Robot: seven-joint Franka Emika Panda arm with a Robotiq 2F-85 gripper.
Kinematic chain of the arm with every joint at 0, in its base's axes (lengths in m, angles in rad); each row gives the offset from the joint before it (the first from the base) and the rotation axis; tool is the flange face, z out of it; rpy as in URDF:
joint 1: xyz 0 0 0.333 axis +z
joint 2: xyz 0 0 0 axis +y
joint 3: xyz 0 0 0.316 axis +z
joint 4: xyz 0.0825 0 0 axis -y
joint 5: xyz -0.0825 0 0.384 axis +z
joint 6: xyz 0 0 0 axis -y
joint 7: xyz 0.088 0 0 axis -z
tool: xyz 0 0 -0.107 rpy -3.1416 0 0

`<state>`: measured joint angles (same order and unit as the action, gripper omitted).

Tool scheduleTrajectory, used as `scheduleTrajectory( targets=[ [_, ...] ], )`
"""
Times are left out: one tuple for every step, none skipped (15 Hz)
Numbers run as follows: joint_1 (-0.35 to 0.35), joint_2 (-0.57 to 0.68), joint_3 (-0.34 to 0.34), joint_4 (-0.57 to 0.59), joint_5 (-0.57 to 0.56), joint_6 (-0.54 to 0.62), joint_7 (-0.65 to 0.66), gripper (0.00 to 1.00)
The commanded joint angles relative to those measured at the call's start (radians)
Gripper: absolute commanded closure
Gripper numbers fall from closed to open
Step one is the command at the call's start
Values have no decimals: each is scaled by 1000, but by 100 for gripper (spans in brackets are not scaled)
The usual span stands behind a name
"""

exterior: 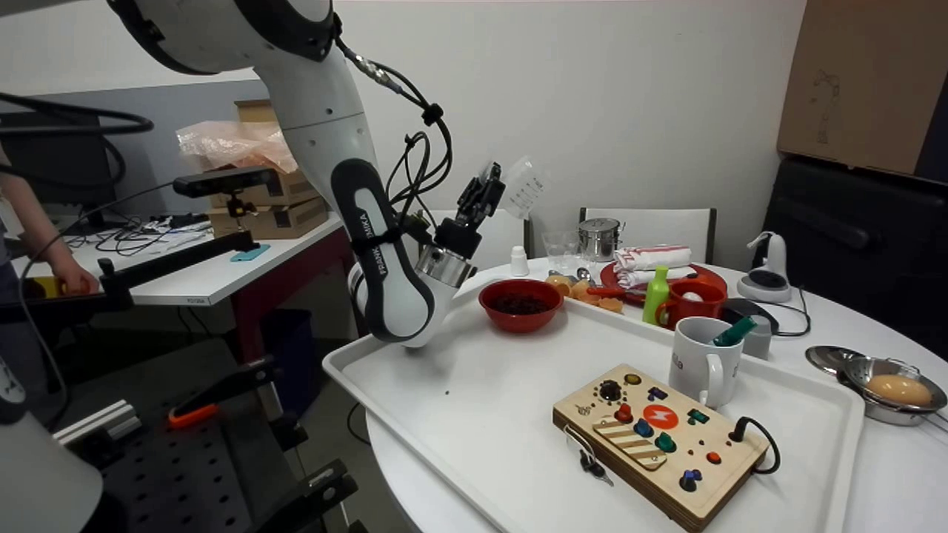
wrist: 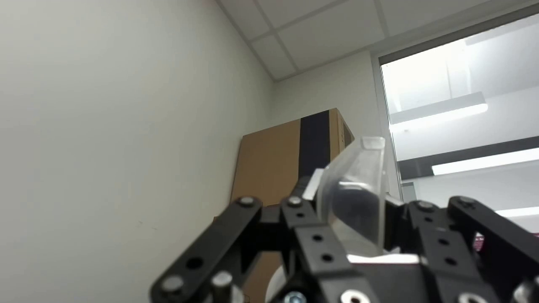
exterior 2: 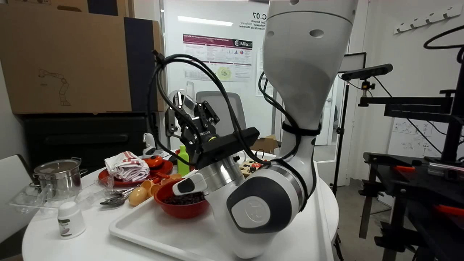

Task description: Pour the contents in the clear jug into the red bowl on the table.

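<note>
My gripper [wrist: 353, 198] is clamped around the clear jug [exterior: 524, 191]; in the wrist view its fingers [wrist: 313, 237] stand somewhat apart, one on each side of the plastic wall, their tips blurred. I hold the jug tilted, my wrist bent so low that the gripper points obliquely upward. Which way the jug's mouth faces I cannot tell. In both exterior views the jug shows higher than the red bowl [exterior: 521, 323] and well apart from it. The dark, grainy contents [exterior 2: 185, 199] lie in that bowl, which stands on the white tray [exterior: 496, 414]; the tray rests on the round white table [exterior 2: 43, 239]. On the same tray lie a wooden control box [exterior: 674, 463] with knobs and, just beside it, a white mug [exterior: 690, 363]. Beyond the tray's rim stands a lime-green bottle [exterior: 656, 296], and a folded towel [exterior 2: 127, 167] rests on a red plate [exterior 2: 104, 177].
</note>
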<state>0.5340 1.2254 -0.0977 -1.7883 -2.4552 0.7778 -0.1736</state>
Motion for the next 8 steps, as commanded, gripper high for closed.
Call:
scheduleTrajectory(
  targets=[
    [-32, -116, 70, -50, 5, 61, 66, 89],
    [-32, -120, 71, -56, 6, 54, 70, 89],
    [-32, -123, 72, -65, 8, 48, 74, 89],
    [-8, 3, 8, -1, -8, -3, -4, 89],
    [-8, 2, 8, -1, -8, -3, -4, 89],
    [-8, 2, 8, -1, -8, -3, -4, 89],
    [-8, 2, 8, -1, -8, -3, -4, 89],
    [-8, 2, 8, -1, -8, -3, -4, 89]
  ],
)
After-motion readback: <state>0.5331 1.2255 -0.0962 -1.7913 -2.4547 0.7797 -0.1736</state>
